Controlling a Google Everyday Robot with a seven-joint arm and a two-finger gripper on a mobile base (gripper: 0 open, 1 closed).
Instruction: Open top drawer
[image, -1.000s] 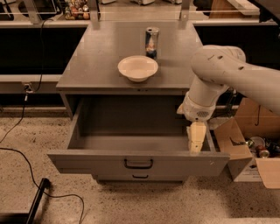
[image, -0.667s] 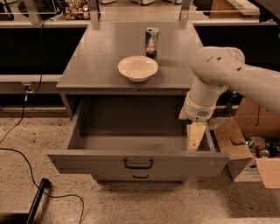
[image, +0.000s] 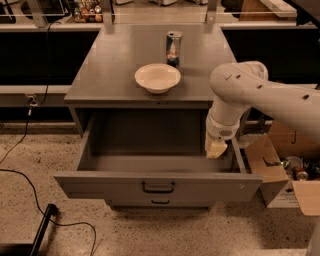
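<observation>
The top drawer (image: 150, 186) is a deep grey box with a small black pull handle (image: 158, 188). It stands pulled far out of the grey cabinet (image: 115, 65), and its inside shows nothing in it. My gripper (image: 216, 149) hangs from the white arm over the drawer's right inner side, above the drawer floor and apart from the handle. A narrower drawer front (image: 160, 202) shows just below the top drawer.
A white bowl (image: 157, 77) and a can (image: 173, 48) stand on the cabinet top. Cardboard boxes (image: 272, 165) with clutter sit on the floor at the right. A black cable (image: 30, 185) and a dark bar (image: 42, 227) lie on the floor at the left.
My gripper has sunk a little inside the drawer's right side. The drawer has stayed pulled out.
</observation>
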